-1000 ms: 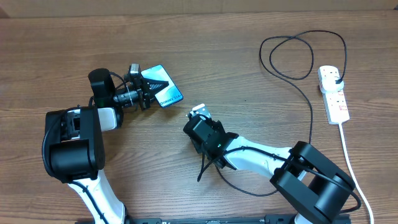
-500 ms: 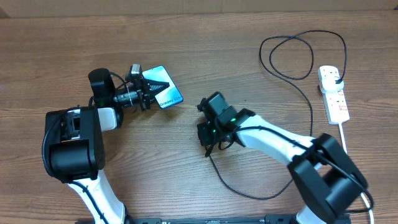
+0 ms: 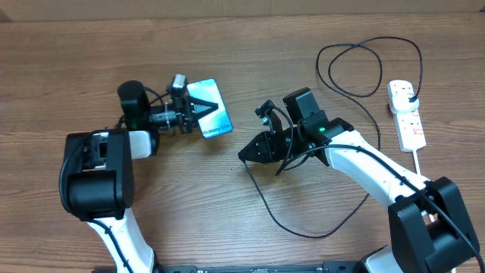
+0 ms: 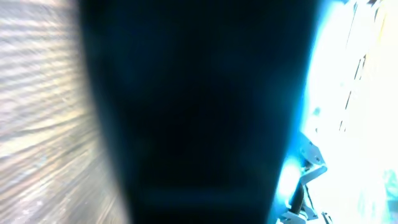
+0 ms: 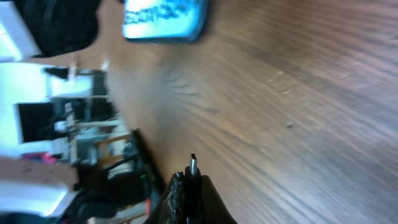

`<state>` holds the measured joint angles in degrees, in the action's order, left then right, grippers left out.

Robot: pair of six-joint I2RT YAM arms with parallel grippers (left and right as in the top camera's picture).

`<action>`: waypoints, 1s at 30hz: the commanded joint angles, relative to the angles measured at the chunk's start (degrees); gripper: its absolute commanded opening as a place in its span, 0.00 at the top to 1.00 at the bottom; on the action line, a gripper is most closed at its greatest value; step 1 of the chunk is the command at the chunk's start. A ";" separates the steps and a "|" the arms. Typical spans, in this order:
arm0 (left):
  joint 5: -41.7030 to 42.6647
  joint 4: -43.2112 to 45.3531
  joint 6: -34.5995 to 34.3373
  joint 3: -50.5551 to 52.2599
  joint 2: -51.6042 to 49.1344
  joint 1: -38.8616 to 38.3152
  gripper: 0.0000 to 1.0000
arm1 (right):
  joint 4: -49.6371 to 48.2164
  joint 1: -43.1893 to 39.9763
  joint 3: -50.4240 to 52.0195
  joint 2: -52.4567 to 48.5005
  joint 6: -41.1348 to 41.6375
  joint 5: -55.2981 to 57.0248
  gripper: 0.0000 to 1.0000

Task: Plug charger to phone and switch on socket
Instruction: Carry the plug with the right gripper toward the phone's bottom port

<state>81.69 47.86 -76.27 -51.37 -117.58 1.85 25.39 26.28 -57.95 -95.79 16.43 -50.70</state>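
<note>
Left gripper [image 3: 204, 107] pinches phone [image 3: 218, 121] (dark text reads Galaxy S24); right gripper [image 3: 246, 155] pinches charger [image 5: 193, 165] tip.

Wood-grain table [image 3: 204, 220] filled nearly the whole overhead view, brown, with grain running 9 to 3 o'clock. A pale beige band [image 3: 227, 6] ran along the 12 o'clock edge, touching the tabletop's far side. A black rail [image 3: 250, 268] sat at the 6 o'clock edge. In the left wrist view, only a blurred strip of the same wood [image 4: 37, 112] showed at 9 o'clock. In the right wrist view, the tabletop [image 5: 298, 112] ran from 12 to 5 o'clock, tilted. Off-table room clutter sat at 9 o'clock, too blurred to name: a dark screen-like rectangle [image 5: 34, 121], a light wooden frame [image 5: 109, 146] just beside it and a pinkish spot [image 5: 37, 157] below.
</note>
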 commanded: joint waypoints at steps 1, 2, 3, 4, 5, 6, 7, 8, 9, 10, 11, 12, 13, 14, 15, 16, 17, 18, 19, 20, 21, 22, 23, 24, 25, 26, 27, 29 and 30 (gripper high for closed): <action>-0.68 1.44 -1.46 -1.03 0.15 -2.97 0.95 | -0.24 -2.54 2.16 1.51 -1.73 -7.96 0.96; -1.27 2.27 -2.99 -1.03 0.15 -3.91 0.96 | -0.09 -3.87 2.54 1.51 -2.56 -10.23 0.96; -2.10 2.54 -4.70 -1.03 0.15 -4.68 0.96 | 0.20 -4.42 2.56 1.51 -3.34 -11.34 0.96; -2.78 2.58 -6.58 -1.03 0.15 -5.31 0.96 | 0.87 -5.29 2.56 1.51 -4.63 -12.87 0.96; -3.89 2.58 -9.44 -1.03 0.15 -6.14 0.96 | 1.92 -6.16 2.56 1.55 -6.08 -14.19 0.96; -4.55 2.67 -10.71 -1.03 0.15 -6.71 0.96 | 3.65 -7.08 2.56 1.60 -8.07 -14.99 0.96; -5.18 3.43 -11.76 -1.03 0.15 -7.54 0.96 | 5.44 -7.89 2.56 1.60 -9.60 -15.02 0.96; -5.57 4.07 -12.41 -1.03 0.15 -8.39 0.96 | 6.99 -8.50 2.56 1.62 -10.88 -15.06 0.96; -6.08 4.57 -13.25 -1.05 0.15 -9.27 0.96 | 8.94 -9.33 2.56 1.62 -12.59 -15.08 0.96; -6.64 4.72 -14.43 -1.14 0.15 -10.12 0.95 | 11.26 -10.56 2.56 1.62 -14.78 -15.54 0.96; -7.48 4.72 -15.85 -1.20 0.15 -11.13 0.95 | 12.72 -11.72 2.58 1.60 -16.50 -17.27 0.96; -8.31 4.72 -16.37 -1.31 0.15 -11.82 0.96 | 13.60 -12.70 2.58 1.60 -17.94 -19.37 0.96; -8.96 4.72 -16.37 -1.31 0.15 -12.24 0.96 | 14.12 -13.55 2.58 1.62 -18.75 -21.29 0.96; -9.44 4.72 -16.37 -1.31 0.15 -12.55 0.95 | 14.73 -14.43 2.58 1.60 -19.87 -23.17 0.96; -10.03 4.70 -16.37 -1.31 0.15 -12.98 0.96 | 15.41 -15.28 2.58 1.60 -20.33 -24.44 0.96; -10.64 4.72 -16.37 -1.31 0.15 -13.55 0.95 | 16.35 -16.06 2.58 1.60 -21.42 -25.29 0.96; -11.04 4.72 -16.37 -1.31 0.15 -13.94 0.96 | 16.70 -16.26 2.58 1.60 -21.49 -25.31 0.96; -11.61 4.72 -16.31 -1.31 0.15 -14.71 0.96 | 17.03 -16.35 2.62 1.60 -21.46 -25.29 0.96; -11.87 4.72 -16.26 -1.31 0.15 -15.08 0.96 | 17.03 -16.35 2.62 1.60 -21.46 -25.29 0.96; -12.22 4.79 -16.04 -1.31 0.15 -15.43 0.96 | 17.00 -16.33 2.64 1.60 -21.46 -25.27 0.96; -12.20 4.85 -15.89 -1.31 0.15 -15.45 0.96 | 16.98 -16.33 2.67 1.60 -21.46 -25.27 0.96; -12.04 5.75 -15.87 -1.31 0.15 -15.45 0.95 | 16.98 -16.33 2.84 1.60 -21.42 -25.31 0.96; -11.80 7.28 -15.89 -1.31 0.15 -15.45 0.96 | 17.05 -16.33 2.99 1.60 -21.44 -25.29 0.96; -11.63 9.97 -15.89 -1.31 0.15 -15.43 0.96 | 16.98 -16.33 3.28 1.60 -21.42 -25.31 0.96; -11.63 11.96 -15.89 -1.31 0.15 -15.43 0.96 | 17.14 -16.33 3.39 1.60 -21.42 -25.31 0.96; -11.61 15.26 -15.91 -1.31 0.15 -15.43 0.95 | 17.18 -16.33 3.56 1.60 -21.42 -25.29 0.96; -11.82 17.68 -16.44 -1.31 0.15 -15.32 0.95 | 17.25 -16.33 3.63 1.60 -21.42 -25.31 0.96; -12.24 17.77 -16.70 -1.31 0.15 -15.15 0.96 | 17.14 -16.33 3.63 1.60 -21.42 -25.35 0.96; -12.22 17.79 -16.46 -1.31 0.15 -15.15 0.96 | 16.92 -16.33 3.63 1.60 -21.42 -25.35 0.96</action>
<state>69.76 64.90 -92.66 -51.55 -117.67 -13.43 42.65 9.89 -54.72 -95.72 -4.32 -74.78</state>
